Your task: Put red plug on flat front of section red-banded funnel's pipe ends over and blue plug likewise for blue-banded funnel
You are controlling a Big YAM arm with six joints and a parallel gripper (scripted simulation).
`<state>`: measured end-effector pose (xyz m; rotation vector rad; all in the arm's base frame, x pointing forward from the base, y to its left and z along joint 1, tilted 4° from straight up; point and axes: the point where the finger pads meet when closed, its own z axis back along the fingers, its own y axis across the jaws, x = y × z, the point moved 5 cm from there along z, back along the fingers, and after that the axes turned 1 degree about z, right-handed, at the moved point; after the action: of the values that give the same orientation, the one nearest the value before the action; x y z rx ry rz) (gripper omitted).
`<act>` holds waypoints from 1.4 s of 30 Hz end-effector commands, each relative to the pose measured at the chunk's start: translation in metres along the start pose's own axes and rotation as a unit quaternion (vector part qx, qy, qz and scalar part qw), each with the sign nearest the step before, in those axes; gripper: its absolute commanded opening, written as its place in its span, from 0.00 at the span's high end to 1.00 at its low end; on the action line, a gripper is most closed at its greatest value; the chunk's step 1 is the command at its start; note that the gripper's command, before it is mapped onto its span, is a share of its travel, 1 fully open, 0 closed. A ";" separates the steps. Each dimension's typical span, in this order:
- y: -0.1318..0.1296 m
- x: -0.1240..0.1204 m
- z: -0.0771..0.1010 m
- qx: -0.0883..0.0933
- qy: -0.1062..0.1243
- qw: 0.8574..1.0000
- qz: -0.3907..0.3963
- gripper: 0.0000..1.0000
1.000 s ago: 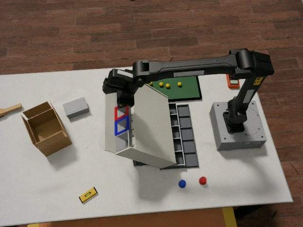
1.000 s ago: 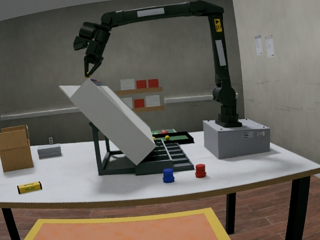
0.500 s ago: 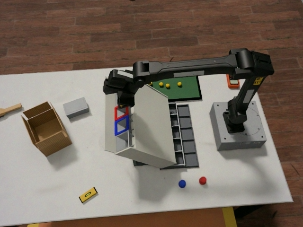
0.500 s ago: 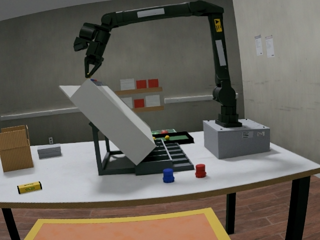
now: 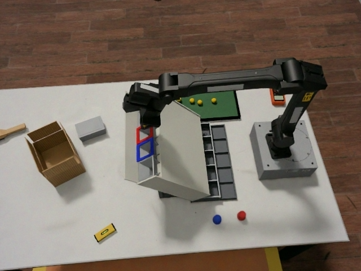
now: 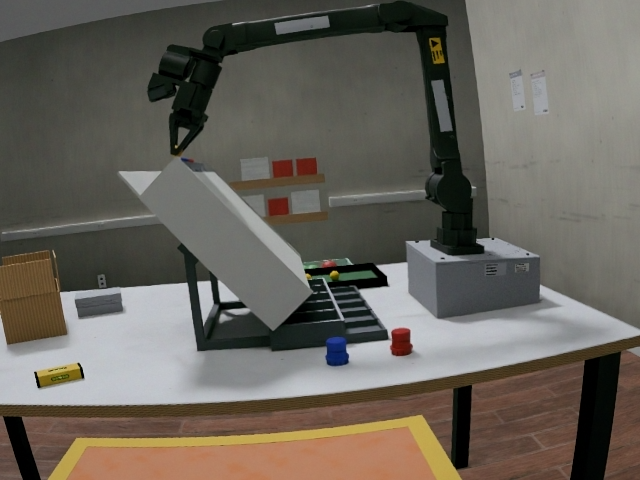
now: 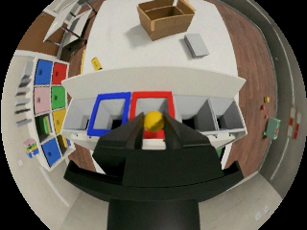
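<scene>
My gripper (image 5: 144, 126) (image 6: 177, 149) (image 7: 153, 116) is shut on a yellow marble (image 7: 153, 119) and holds it just above the red-banded funnel (image 5: 137, 135) (image 7: 152, 95) at the top of the sloped white cover (image 5: 180, 151) (image 6: 222, 242). The blue-banded funnel (image 5: 136, 153) (image 7: 111, 96) is beside it. The red plug (image 5: 241, 215) (image 6: 401, 341) and the blue plug (image 5: 216, 219) (image 6: 336, 351) stand on the table in front of the grey row of sections (image 5: 221, 158) (image 6: 356, 310). At least four more yellow marbles (image 5: 199, 102) lie in the green tray (image 5: 224, 109) (image 6: 361, 274).
An open cardboard box (image 5: 55, 153), a grey block (image 5: 90, 127) and a yellow level (image 5: 105, 232) lie to the left. The arm's grey base (image 5: 282, 151) stands to the right, with an orange device (image 5: 277, 99) behind it.
</scene>
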<state>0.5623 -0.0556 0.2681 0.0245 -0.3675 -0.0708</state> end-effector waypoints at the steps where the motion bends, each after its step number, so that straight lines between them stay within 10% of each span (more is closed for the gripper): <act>1: 0.008 0.002 0.008 0.000 -0.009 1.000 0.002 1.00; 42: 0.011 0.006 0.012 -0.001 -0.013 1.000 0.004 1.00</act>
<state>0.5625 -0.0526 0.2680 0.0239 -0.3672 -0.0704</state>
